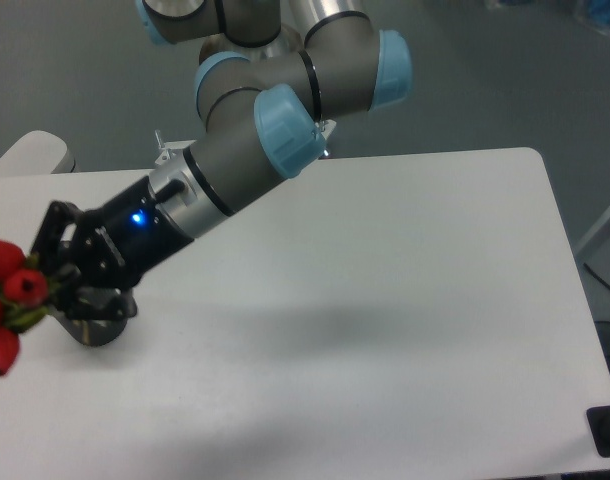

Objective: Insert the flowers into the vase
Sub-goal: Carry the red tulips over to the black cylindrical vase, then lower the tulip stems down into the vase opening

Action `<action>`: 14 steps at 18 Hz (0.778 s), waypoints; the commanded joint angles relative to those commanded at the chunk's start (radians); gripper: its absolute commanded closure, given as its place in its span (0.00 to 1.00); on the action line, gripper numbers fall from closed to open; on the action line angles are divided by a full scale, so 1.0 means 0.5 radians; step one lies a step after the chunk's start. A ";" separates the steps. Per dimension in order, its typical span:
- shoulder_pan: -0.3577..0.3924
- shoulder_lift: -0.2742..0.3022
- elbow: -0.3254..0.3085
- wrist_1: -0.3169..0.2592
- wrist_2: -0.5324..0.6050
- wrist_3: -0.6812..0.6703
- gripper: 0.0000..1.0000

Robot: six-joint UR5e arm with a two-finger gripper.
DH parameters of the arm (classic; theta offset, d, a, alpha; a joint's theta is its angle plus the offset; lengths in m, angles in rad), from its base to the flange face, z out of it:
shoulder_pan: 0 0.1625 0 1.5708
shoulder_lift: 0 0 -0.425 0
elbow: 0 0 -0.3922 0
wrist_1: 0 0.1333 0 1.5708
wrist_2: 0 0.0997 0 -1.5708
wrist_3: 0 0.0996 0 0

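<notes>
The flowers are a bunch of red buds at the far left, partly cut off by the frame's edge and held off the table. My gripper is shut on their stems, which are hidden between the fingers. The black vase stands on the white table right behind and under the gripper. Only its lower part shows, and its top hole is hidden by the gripper and wrist.
The arm's grey links and blue joint caps reach from the base at the top centre down to the left. A white rounded object sits off the table's left rear corner. A small black item is at the bottom right.
</notes>
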 joint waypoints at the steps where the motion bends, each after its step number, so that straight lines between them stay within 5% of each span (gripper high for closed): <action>1: -0.003 0.006 -0.012 0.003 -0.027 0.009 1.00; 11: -0.034 0.264 -0.515 0.077 -0.068 0.337 0.97; 14: -0.046 0.267 -0.528 0.095 -0.068 0.374 0.96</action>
